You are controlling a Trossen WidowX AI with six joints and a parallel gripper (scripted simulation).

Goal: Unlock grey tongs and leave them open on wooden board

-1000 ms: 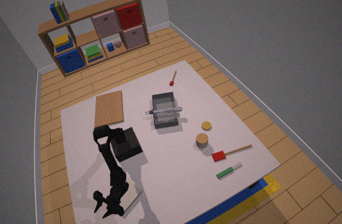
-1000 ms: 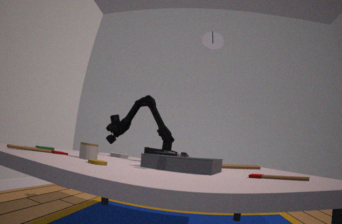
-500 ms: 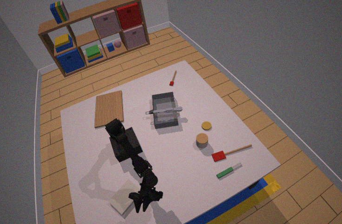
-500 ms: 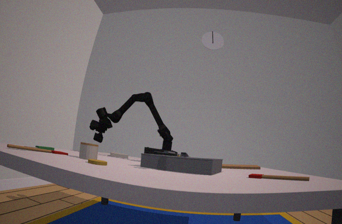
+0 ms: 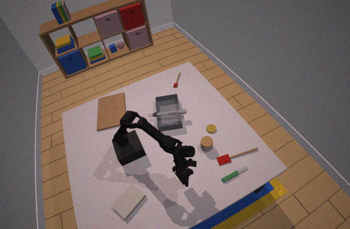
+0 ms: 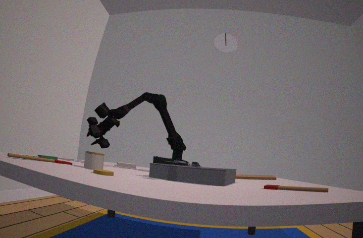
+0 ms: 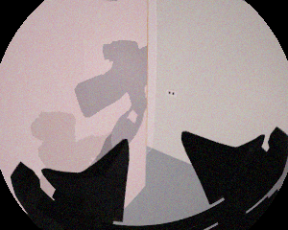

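The grey tongs (image 5: 182,111) lie closed across the roasting tin (image 5: 171,127) (image 6: 192,174), their ends reaching past its two long walls. In the exterior view they are hard to make out above the tin's rim. The wooden board (image 5: 111,110) (image 6: 256,177) lies flat to the left of the tin in the top view, with nothing on it. My gripper (image 5: 189,178) (image 6: 89,140) (image 7: 156,140) is part-way open and empty. It hangs in the air above the table, well away from the tongs, on the near side of the arm's base in the top view.
A round pot (image 5: 206,144) (image 6: 93,161) and yellow disc (image 5: 211,128) (image 6: 103,172) stand to the right of gripper and tin in the top view. A red-bladed spatula (image 5: 224,159) and green-handled tool (image 5: 230,176) lie right. A pale block (image 5: 129,201) lies near left, a small red-headed brush (image 5: 175,85) beyond the tin.
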